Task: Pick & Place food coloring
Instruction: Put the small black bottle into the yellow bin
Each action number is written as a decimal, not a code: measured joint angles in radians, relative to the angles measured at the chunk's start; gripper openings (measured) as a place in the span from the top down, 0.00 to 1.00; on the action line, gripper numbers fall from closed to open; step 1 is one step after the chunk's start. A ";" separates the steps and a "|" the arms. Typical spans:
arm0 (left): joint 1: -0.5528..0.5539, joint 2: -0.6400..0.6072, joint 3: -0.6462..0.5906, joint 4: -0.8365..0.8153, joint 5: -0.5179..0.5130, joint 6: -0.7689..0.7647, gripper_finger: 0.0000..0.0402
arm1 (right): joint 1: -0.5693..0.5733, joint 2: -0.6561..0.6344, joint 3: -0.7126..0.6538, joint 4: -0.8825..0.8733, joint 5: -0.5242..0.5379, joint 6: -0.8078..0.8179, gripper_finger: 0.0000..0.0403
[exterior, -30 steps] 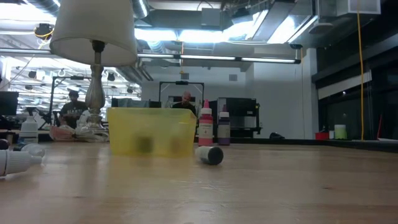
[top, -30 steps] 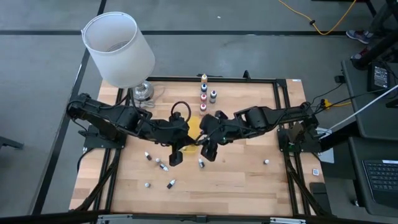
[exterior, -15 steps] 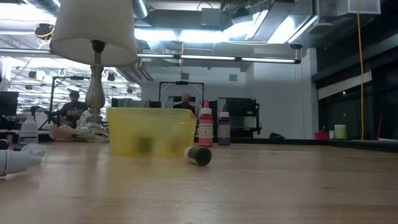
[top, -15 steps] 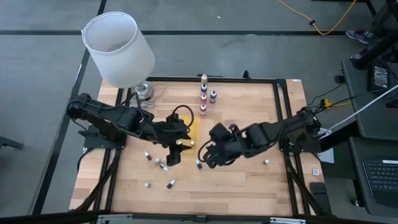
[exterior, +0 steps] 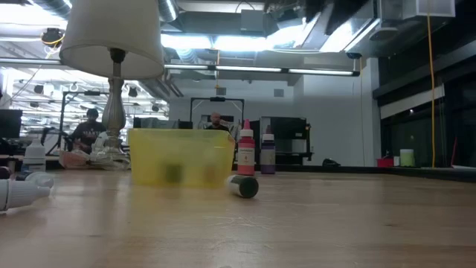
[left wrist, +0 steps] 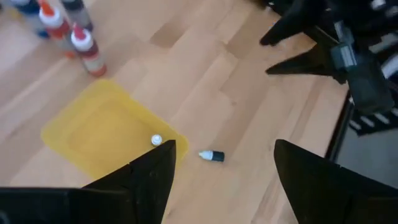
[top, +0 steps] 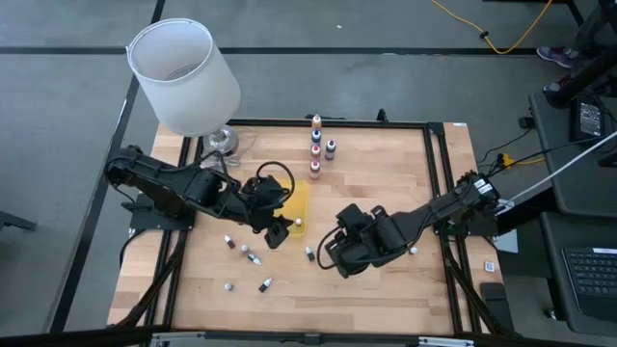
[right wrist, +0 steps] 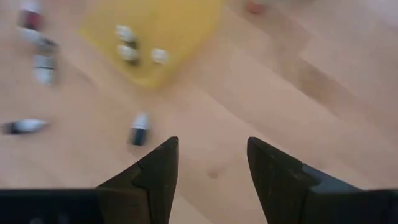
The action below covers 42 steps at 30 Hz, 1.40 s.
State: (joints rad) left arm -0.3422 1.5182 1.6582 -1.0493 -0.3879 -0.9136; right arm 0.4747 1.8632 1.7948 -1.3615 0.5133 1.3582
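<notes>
Surface: wooden table point(top: 386, 193) inside a black frame, a white-shaded lamp point(top: 185, 75) at its far left corner and an open workshop behind, where people sit far off.
Just changed: the left gripper point(top: 277, 234), a second ago over the near edge of the yellow tray point(top: 299, 198), has pulled back toward its own side and its fingers have spread apart with nothing between them.
Tray contents: the right wrist view shows three small bottles point(right wrist: 138, 47) lying in the tray, so I judge that one has just been dropped in.
Right gripper: the right gripper point(top: 337, 253) has swung away from the tray toward the near side of the table; its fingers stand parted and empty.
Nearest bottle: a dark bottle with a white cap point(top: 309, 253) lies on its side just beside the right gripper, ahead of its fingertips in the wrist view point(right wrist: 139, 129); it looks like the next pick.
Still loose: four bottles point(top: 243, 252) lie scattered near the left gripper, and one point(top: 413, 251) lies apart by the right arm.
Standing group: upright bottles point(top: 316, 146) stand beyond the tray at the far edge, untouched.
Progress: roughly a third in, by my count.
Open room: the near half of the table is mostly bare, so either arm has room to come down.
Tight spots: the two grippers are close together beside the tray, and the scattered bottles roll easily, so a nudge could send one toward the frame.
</notes>
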 joint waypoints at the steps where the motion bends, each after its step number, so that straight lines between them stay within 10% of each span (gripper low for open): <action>1: -0.001 0.008 0.000 0.000 -0.005 -0.032 0.35 | 0.000 0.000 -0.005 -0.017 0.000 -0.001 0.52; 26: 0.008 0.405 -0.001 0.001 0.207 -0.918 0.35 | 0.154 0.000 -0.036 -0.176 -0.036 -0.238 0.52; 42: 0.015 0.433 0.000 0.055 0.223 -1.014 0.35 | 0.209 0.000 -0.036 -0.084 -0.005 -0.244 0.52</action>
State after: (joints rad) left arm -0.3277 1.9514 1.6581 -0.9943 -0.1652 -1.9280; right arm 0.6839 1.8629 1.7592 -1.4456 0.5079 1.1145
